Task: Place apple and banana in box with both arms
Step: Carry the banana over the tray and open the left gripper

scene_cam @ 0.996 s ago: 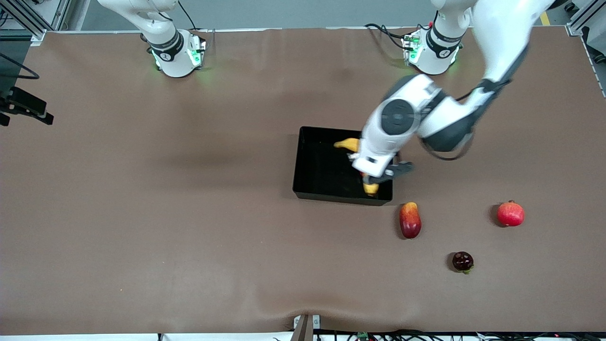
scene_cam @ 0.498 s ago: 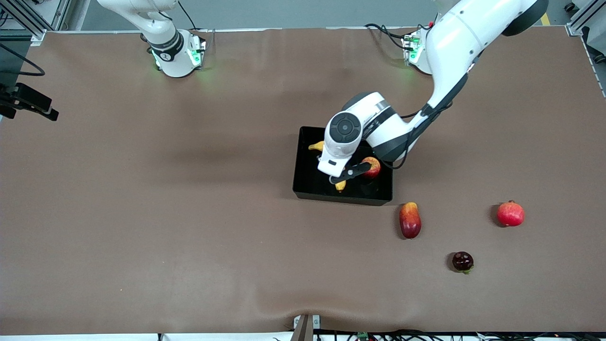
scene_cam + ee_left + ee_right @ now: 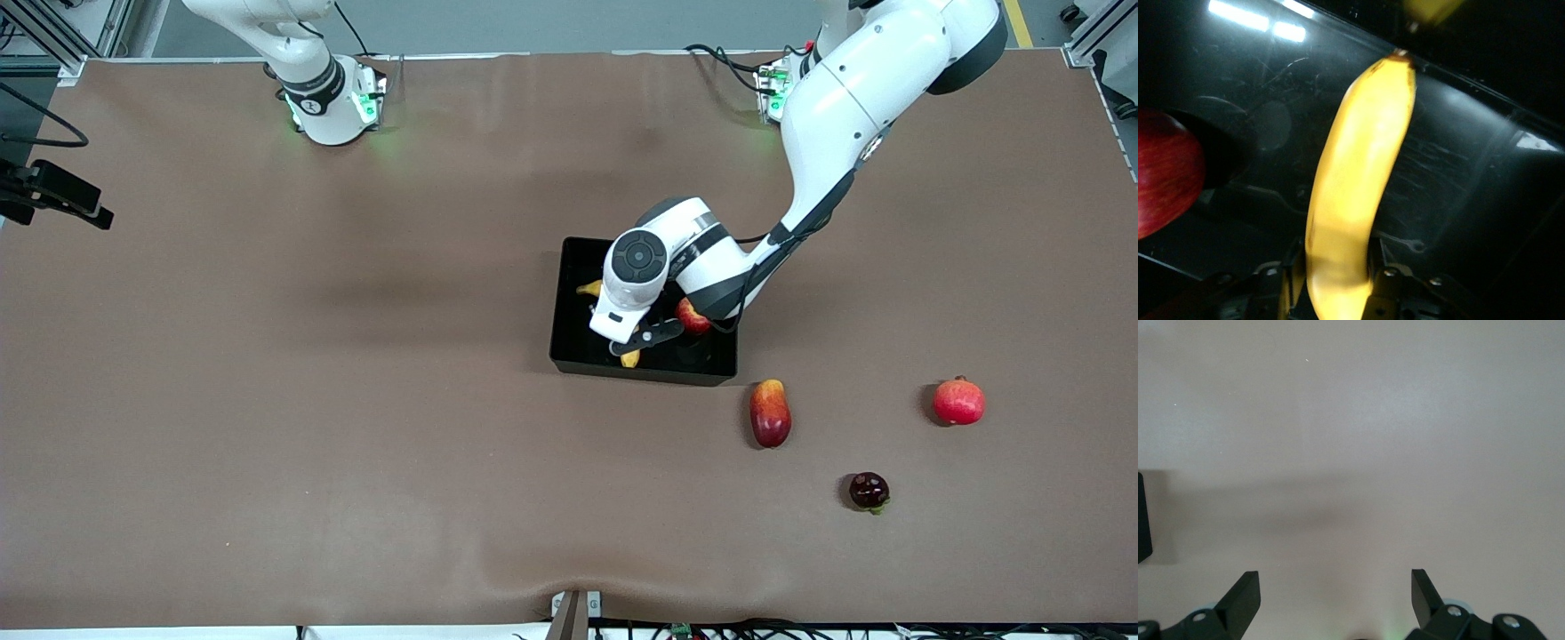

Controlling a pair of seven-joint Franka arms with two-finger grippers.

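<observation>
The left arm point(image 3: 827, 133) reaches from its base down into the box point(image 3: 569, 347), a shallow black tray near the middle of the table point(image 3: 356, 400); its left gripper point(image 3: 638, 336) is low inside the box, and in the left wrist view the fingers point(image 3: 1388, 287) sit on either side of the banana point(image 3: 1358, 200), pinching it around its middle; the banana lies along the box floor, with only its two tips showing past the wrist in the front view; the apple point(image 3: 692, 317) rests in the box too, beside the banana toward the left arm's end, partly hidden under the forearm; the right arm point(image 3: 302, 62) waits near its base, and the right gripper point(image 3: 1335, 600) hangs over bare table with its fingers spread wide and nothing between them; outside the box, nearer the front camera, lie a mango point(image 3: 770, 412), a round red fruit point(image 3: 958, 401) and a small dark fruit point(image 3: 869, 491), all well apart from each other
</observation>
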